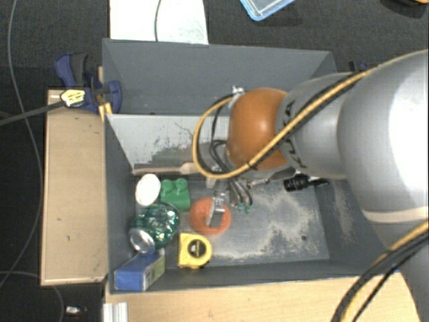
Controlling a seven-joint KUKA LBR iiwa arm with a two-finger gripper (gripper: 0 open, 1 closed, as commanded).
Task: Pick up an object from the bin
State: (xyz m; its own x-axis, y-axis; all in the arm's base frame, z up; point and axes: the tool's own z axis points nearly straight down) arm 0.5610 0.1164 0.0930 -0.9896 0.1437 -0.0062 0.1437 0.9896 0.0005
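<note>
My gripper [218,208] hangs low in the bin, its metal fingertips right over an orange round thing [204,219] on the bin's floor, left of the middle. Whether the fingers touch it I cannot make out. A green block [175,193] lies just to the left of the gripper. A yellow tape measure [194,250] lies below the orange thing, near the front wall.
A white round lid [148,190], a crushed green can [153,227] and a blue box [140,270] lie heaped along the bin's left wall. A pale stick [167,170] lies at the foot of the back wall. The arm's orange cover hangs over the bin's middle.
</note>
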